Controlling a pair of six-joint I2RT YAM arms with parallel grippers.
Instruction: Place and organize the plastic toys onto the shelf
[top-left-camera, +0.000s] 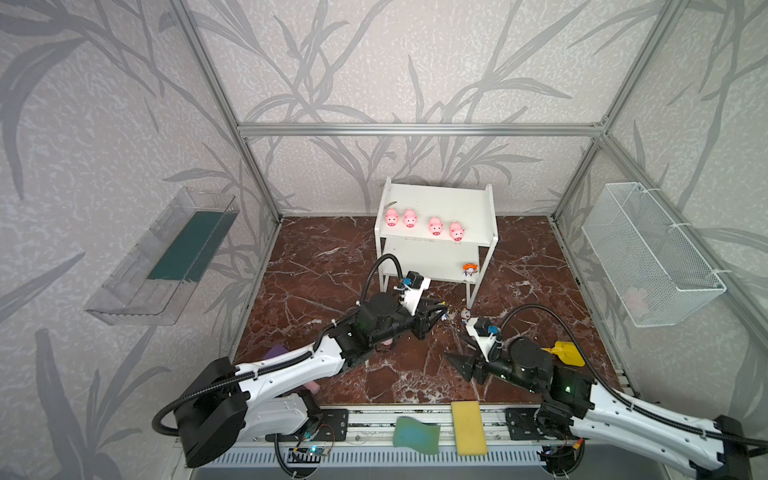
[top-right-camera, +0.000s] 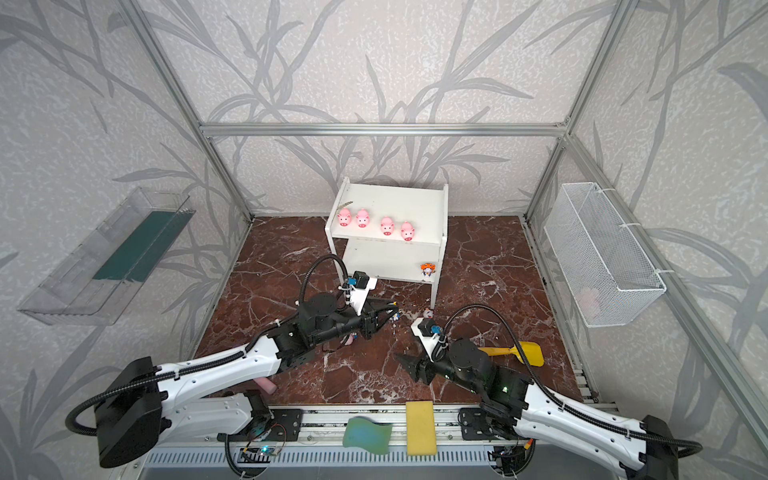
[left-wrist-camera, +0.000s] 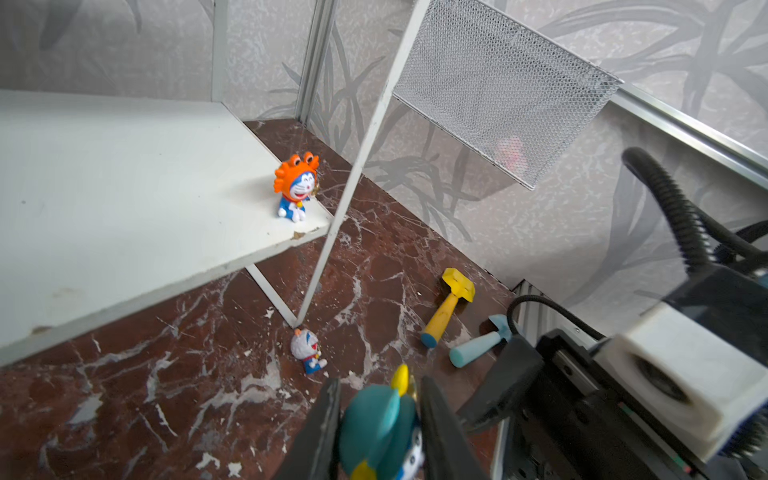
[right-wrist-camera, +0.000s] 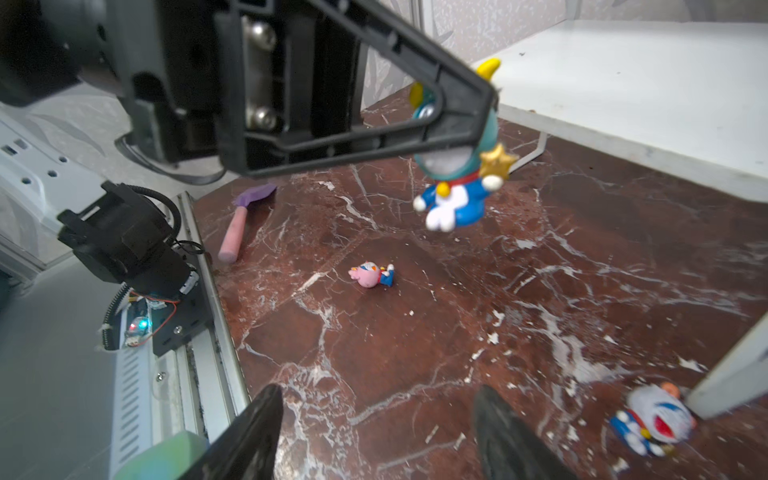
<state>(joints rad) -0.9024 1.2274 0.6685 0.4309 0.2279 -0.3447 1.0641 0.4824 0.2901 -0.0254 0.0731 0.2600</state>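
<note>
The tabletop (top-left-camera: 316, 266) is dark red marble with white veins and some white chips on it. Walls with a grey leaf pattern and a metal frame close it on three sides. A clear tray (top-left-camera: 162, 257) hangs on the left wall and a mesh basket (top-left-camera: 648, 253) on the right wall. Two sponges (top-left-camera: 468, 428) lie on the rail at the front edge. A yellow shovel (top-left-camera: 567, 353) lies near the right edge.

The shelf (top-left-camera: 436, 199) stands at the middle of the back edge. Four pigs (top-left-camera: 410, 217) stand in a row on its upper board, near the front. The orange toy (top-left-camera: 470, 269) stands at the front right corner of the lower board.

The left end effector (left-wrist-camera: 381, 386) is in front of the shelf, near its right front leg. The teal toy (left-wrist-camera: 380, 428) is between its fingers and seems clear of the marble. The white toy (left-wrist-camera: 307, 351) lies on the tabletop just beside that leg, near the left end effector but apart from it. The pink toy (right-wrist-camera: 372, 275) lies on its side near the middle of the tabletop, under the left arm, apart from both end effectors. The right end effector (right-wrist-camera: 378, 392) is toward the front right, apart from the shelf.

The left end effector is clenched on the head of the teal toy, and the blue body hangs below the fingers. The right end effector is released: its fingers stand wide apart, with nothing between them.
</note>
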